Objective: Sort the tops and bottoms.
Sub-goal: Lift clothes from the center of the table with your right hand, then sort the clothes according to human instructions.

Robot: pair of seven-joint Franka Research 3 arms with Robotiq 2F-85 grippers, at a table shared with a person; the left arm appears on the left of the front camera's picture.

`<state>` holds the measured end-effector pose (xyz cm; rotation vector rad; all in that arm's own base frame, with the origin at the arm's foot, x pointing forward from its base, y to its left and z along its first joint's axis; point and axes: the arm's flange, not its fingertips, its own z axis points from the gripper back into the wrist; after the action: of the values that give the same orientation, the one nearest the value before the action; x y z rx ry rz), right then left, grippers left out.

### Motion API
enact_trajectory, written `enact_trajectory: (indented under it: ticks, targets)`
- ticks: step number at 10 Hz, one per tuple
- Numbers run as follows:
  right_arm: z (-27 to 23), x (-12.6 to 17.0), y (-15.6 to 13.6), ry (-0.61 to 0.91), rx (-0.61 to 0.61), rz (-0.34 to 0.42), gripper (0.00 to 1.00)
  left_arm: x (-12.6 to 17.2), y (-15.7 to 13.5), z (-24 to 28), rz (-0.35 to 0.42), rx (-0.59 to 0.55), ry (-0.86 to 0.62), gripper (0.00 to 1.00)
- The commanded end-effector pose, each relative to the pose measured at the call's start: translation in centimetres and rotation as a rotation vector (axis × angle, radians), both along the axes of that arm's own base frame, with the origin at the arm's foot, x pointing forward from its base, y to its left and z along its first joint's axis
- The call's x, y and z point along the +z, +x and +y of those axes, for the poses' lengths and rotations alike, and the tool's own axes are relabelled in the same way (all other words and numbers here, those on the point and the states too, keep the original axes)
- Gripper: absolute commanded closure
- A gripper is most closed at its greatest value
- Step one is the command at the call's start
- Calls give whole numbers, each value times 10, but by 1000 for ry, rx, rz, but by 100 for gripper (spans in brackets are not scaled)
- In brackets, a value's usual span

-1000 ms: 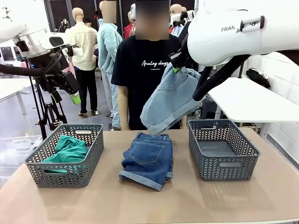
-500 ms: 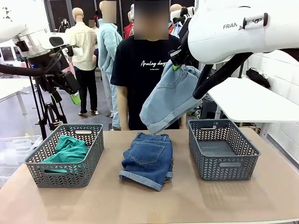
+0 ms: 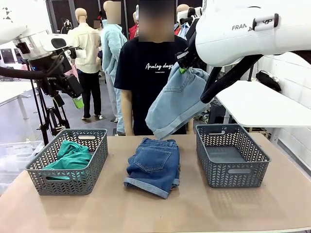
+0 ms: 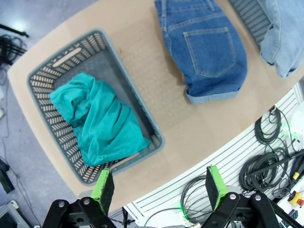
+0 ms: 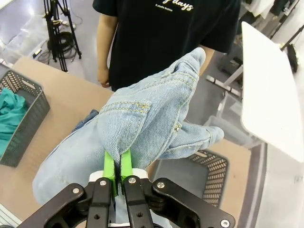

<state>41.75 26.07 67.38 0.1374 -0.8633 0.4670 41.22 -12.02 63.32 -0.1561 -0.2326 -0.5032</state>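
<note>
My right gripper (image 3: pixel 183 67) (image 5: pixel 118 167) is shut on the pale light-blue denim shorts (image 3: pixel 176 103) (image 5: pixel 142 124), which hang high above the table's far edge, between the middle and the right basket (image 3: pixel 230 154). The darker blue shorts (image 3: pixel 154 165) (image 4: pixel 205 45) lie folded at the table's centre, back pocket up. A teal-green top (image 3: pixel 71 158) (image 4: pixel 97 118) lies crumpled in the left basket (image 3: pixel 68 180) (image 4: pixel 148 124). My left gripper (image 4: pixel 159 185) (image 3: pixel 75 99) is open, held high over the table's left side, looking down on the left basket.
A person in a black T-shirt (image 3: pixel 150 68) (image 5: pixel 166 33) stands at the far side of the table. The right basket holds nothing. A white side table (image 3: pixel 262 104) stands at the right. Cables (image 4: pixel 266 156) lie on the floor by the table's edge.
My right gripper still holds the pale shorts in the same place. The left arm has not moved.
</note>
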Motion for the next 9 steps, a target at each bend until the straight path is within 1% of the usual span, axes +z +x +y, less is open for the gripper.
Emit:
enact_trajectory:
  ticks: [1,9]
  targets:
    - [-1,3,-1,3,0,-13,100,1,0,0,-4,13,-4,0]
    - [-1,3,-1,3,0,-13,100,1,0,0,-4,13,-4,0]
